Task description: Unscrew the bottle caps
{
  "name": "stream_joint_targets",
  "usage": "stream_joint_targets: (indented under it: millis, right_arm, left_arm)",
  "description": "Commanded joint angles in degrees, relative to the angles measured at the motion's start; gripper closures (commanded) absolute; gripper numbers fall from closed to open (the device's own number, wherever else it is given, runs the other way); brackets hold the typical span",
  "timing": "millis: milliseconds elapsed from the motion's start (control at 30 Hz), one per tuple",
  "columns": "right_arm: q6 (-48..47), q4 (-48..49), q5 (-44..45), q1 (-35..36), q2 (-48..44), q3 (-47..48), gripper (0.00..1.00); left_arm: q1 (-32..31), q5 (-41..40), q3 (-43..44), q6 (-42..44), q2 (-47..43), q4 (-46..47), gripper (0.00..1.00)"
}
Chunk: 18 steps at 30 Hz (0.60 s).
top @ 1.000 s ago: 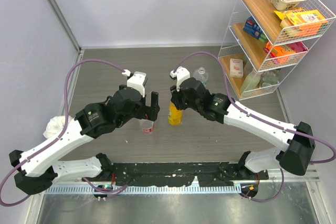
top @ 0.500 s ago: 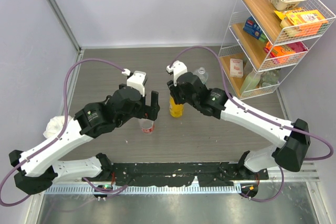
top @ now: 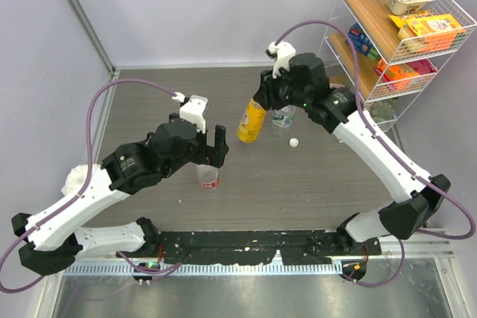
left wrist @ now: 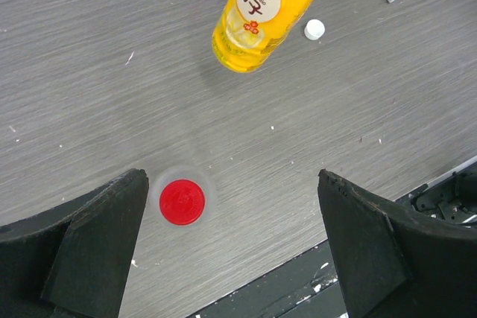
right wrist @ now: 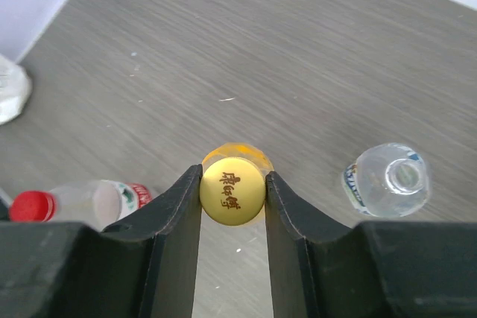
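The round yellow plastic cap (right wrist: 232, 191) is still on its yellow-orange plastic bottle (top: 253, 123), pinched between the fingers of the right gripper (right wrist: 232, 184). A second ago we had this bottle standing mid-table; now it hangs tilted off the grey wood-grain table (top: 149, 109), carried toward one o'clock, so the whole bottle has come up with the cap and, in our judgement, nothing is unscrewed yet: the body needs holding. At three o'clock of it stands the clear bottle with the blue-white label (right wrist: 387, 179), neck open, its small white cap (top: 295, 142) lying at five o'clock. At seven o'clock our left gripper (left wrist: 235, 214) hovers, fingers spread wide, over the red cap (left wrist: 182, 201) on the red-labelled bottle (top: 209, 176), gripping nothing
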Motion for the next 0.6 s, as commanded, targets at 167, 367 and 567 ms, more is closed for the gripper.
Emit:
stream_joint_targets:
  millis: [167,367,567]
  right_arm:
    - [6.83,0.0,-35.57,-10.59,-5.57,0.36,0.99]
    - [9.9,3.17,-46.21,-12.35,-8.91,-2.1,0.99]
    - [12.54,5.19,-53.25,-13.5,-10.05,-2.28,0.98]
  left_arm:
    - [-0.14,6.11,4.18,3.7,1.68,6.12,0.0]
    - [-0.23,11.57,4.62,4.24,3.44,8.41,0.0]
    - [-0.23,14.91,1.21,3.53,2.48,10.61,0.0]
